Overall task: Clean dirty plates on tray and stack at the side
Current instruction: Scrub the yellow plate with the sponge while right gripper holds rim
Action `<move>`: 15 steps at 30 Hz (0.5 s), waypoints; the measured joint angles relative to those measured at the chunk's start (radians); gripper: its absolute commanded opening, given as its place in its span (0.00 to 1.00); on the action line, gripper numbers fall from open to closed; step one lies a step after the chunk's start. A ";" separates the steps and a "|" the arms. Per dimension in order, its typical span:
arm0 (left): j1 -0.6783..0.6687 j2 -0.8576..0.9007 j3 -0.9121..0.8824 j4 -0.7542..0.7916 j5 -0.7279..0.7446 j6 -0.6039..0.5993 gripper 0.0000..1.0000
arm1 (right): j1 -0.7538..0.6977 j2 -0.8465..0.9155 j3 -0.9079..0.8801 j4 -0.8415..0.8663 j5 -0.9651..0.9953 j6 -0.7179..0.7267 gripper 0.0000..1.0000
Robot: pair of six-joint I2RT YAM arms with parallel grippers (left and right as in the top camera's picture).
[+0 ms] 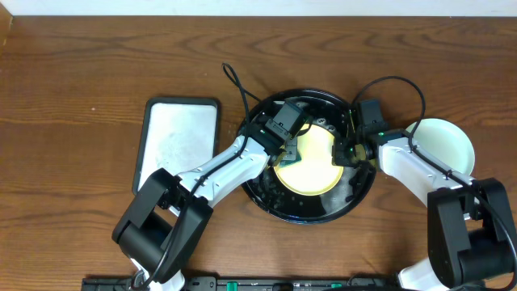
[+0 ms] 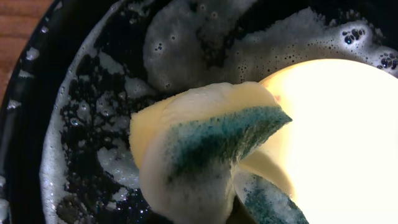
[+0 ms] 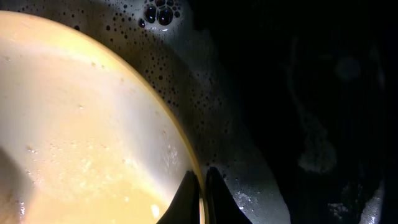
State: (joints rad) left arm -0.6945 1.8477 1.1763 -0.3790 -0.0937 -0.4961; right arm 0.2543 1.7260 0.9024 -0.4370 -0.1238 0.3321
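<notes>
In the foamy tray (image 1: 271, 204) lies the yellow plate (image 1: 311, 171). The left end effector (image 1: 289, 149) clamps a sponge (image 2: 205, 143) and the right end effector (image 3: 200, 198) pinches the plate's rim. A mint plate (image 1: 449, 142) rests on the desk just right of the tray.

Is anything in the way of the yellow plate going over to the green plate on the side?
Only the raised rim of the tray lies between the yellow plate and the green plate. The right tool grips the yellow plate's edge, so lifting should clear it.
</notes>
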 measured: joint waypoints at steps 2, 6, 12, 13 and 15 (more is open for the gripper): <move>-0.002 0.000 0.000 0.000 -0.006 0.018 0.17 | 0.000 0.000 0.000 0.000 0.000 0.000 0.01; -0.030 0.000 0.000 0.006 0.017 0.047 0.14 | 0.004 0.000 0.000 0.002 -0.011 0.000 0.01; -0.048 0.000 0.000 0.008 0.035 0.060 0.08 | 0.004 0.000 0.000 0.002 -0.011 0.000 0.01; -0.048 0.000 0.000 0.009 0.037 0.060 0.07 | 0.004 0.000 0.000 0.002 -0.011 0.000 0.01; -0.047 0.000 0.000 0.010 0.044 0.055 0.07 | 0.004 0.000 0.000 0.002 -0.011 0.000 0.01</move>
State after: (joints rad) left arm -0.7414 1.8477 1.1763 -0.3695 -0.0498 -0.4408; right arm 0.2584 1.7256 0.9024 -0.4355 -0.1345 0.3325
